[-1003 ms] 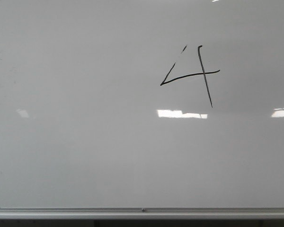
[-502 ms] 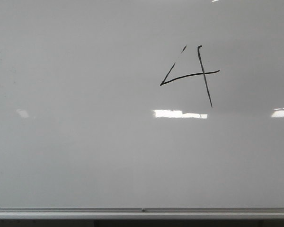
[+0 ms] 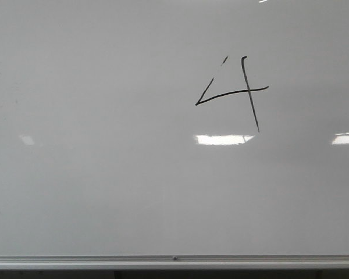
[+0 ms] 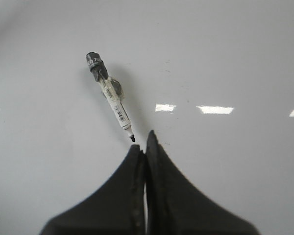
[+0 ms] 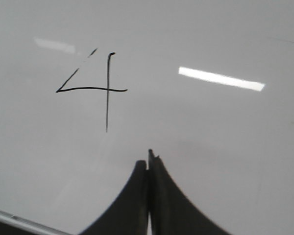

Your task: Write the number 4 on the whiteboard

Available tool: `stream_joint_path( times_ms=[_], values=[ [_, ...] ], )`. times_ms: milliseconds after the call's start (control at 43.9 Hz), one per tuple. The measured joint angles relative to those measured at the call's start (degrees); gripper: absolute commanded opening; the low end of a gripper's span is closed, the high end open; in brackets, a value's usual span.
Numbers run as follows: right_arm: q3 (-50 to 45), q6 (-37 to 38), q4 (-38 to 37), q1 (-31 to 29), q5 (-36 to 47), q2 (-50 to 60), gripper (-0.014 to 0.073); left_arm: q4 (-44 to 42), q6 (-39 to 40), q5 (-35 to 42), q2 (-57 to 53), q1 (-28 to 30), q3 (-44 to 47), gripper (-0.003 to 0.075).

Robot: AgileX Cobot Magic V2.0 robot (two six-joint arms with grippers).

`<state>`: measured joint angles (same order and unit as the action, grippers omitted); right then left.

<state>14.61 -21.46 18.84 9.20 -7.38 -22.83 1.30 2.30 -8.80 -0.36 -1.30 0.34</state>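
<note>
One number 4 (image 3: 232,93) on the whiteboard (image 3: 104,192)

The whiteboard (image 3: 104,192) is seen as a smooth, glossy pale surface on which bright light glares are mirrored, and it is edged by a brushed silver metal rail (image 3: 174,261). The left gripper (image 4: 141,147) is formed of matt black plastic fingers. Just beyond its tips a marker (image 4: 111,98) of smooth white plastic with a dark cap is shown.

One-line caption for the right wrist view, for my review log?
Shut right pincer facing the whiteboard, just below a finished black number 4.
</note>
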Motion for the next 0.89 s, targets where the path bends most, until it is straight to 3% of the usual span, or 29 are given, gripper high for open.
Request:
stream_joint_path(
  times_ms=[91, 274, 570, 889],
  values=[
    [-6.5, 4.9, -4.1, 0.0, 4.8, 4.6, -0.0062, 0.0, 0.0, 0.0, 0.0, 0.0, 0.0, -0.0020],
    [-15.3, 8.4, -6.5, -1.2, 6.7, 12.4, -0.0062, 0.0, 0.0, 0.0, 0.0, 0.0, 0.0, -0.0020],
    [-16.1, 9.4, -6.8, -6.9, 0.8, 19.9, -0.0062, 0.0, 0.0, 0.0, 0.0, 0.0, 0.0, -0.0020],
    [-16.1, 15.4, -11.5, -7.7, -2.7, 23.4, -0.0062, 0.0, 0.0, 0.1, 0.0, 0.0, 0.0, -0.0020]
  ],
)
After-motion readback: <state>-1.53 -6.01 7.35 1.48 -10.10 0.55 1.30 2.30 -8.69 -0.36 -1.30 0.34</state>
